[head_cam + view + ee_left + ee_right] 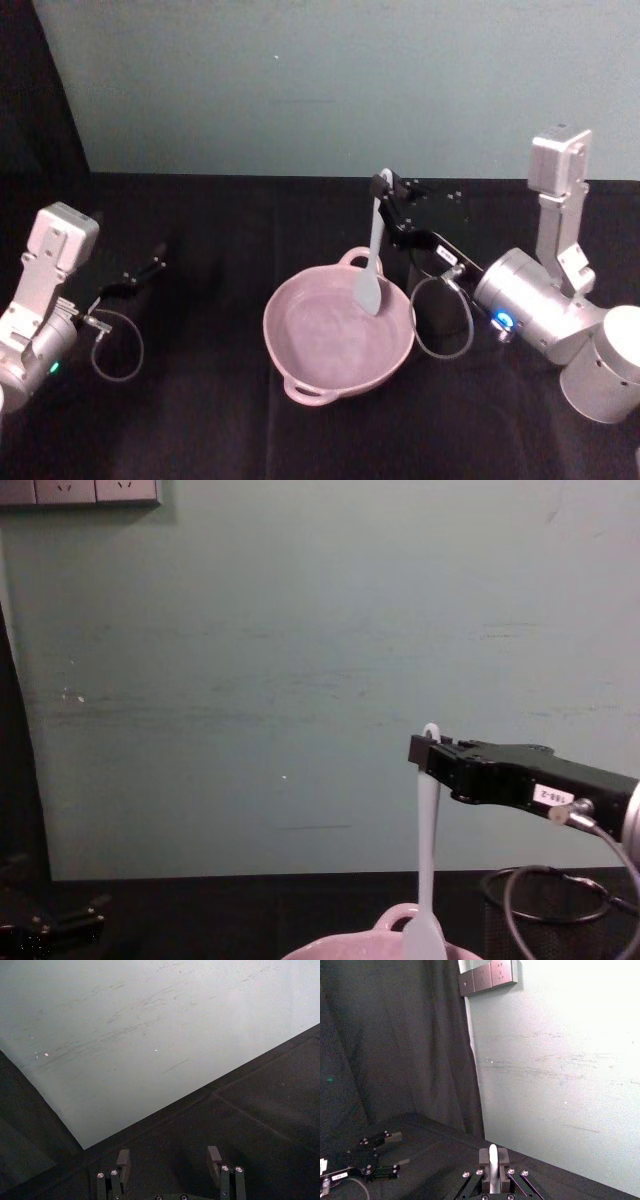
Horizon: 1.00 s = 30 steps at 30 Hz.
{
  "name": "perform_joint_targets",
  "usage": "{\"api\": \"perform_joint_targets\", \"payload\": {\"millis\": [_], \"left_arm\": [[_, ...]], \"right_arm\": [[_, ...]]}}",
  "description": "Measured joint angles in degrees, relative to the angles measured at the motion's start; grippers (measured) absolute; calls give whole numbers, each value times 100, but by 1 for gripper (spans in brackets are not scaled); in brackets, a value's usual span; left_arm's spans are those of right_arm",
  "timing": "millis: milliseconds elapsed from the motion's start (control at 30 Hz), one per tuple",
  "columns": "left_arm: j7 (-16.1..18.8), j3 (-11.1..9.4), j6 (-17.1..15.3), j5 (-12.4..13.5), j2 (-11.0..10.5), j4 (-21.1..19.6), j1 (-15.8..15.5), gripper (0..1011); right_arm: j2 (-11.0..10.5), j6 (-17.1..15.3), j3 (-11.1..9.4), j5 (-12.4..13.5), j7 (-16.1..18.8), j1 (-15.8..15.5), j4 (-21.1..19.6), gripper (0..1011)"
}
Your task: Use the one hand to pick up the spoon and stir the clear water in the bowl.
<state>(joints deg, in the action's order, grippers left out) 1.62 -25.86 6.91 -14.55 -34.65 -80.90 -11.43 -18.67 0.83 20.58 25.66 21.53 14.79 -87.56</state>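
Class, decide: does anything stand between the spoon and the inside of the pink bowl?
Nothing visible does. The right gripper holds the spoon upright, its head hanging right over the hollow of the bowl.

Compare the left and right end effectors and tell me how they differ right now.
The right end effector is shut on the spoon near its loop end; the left end effector is open and empty. The right is raised above the bowl, with the spoon's head hanging down into it; the left sits low, well apart from the bowl. Both are black.
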Motion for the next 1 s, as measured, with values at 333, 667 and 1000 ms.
{"api": "perform_joint_targets", "payload": {"millis": [333,667,1000], "left_arm": [[0,0,0,0,0,0,0,1005],[0,0,0,0,0,0,0,1005],[0,0,0,0,0,0,0,1005]], "right_arm": [[-163,-179,160,-121,71,-276,-460,110],[-22,-220,576,-168,246,-336,-754,110],[150,-133,689,-122,297,-90,-459,109]]}}
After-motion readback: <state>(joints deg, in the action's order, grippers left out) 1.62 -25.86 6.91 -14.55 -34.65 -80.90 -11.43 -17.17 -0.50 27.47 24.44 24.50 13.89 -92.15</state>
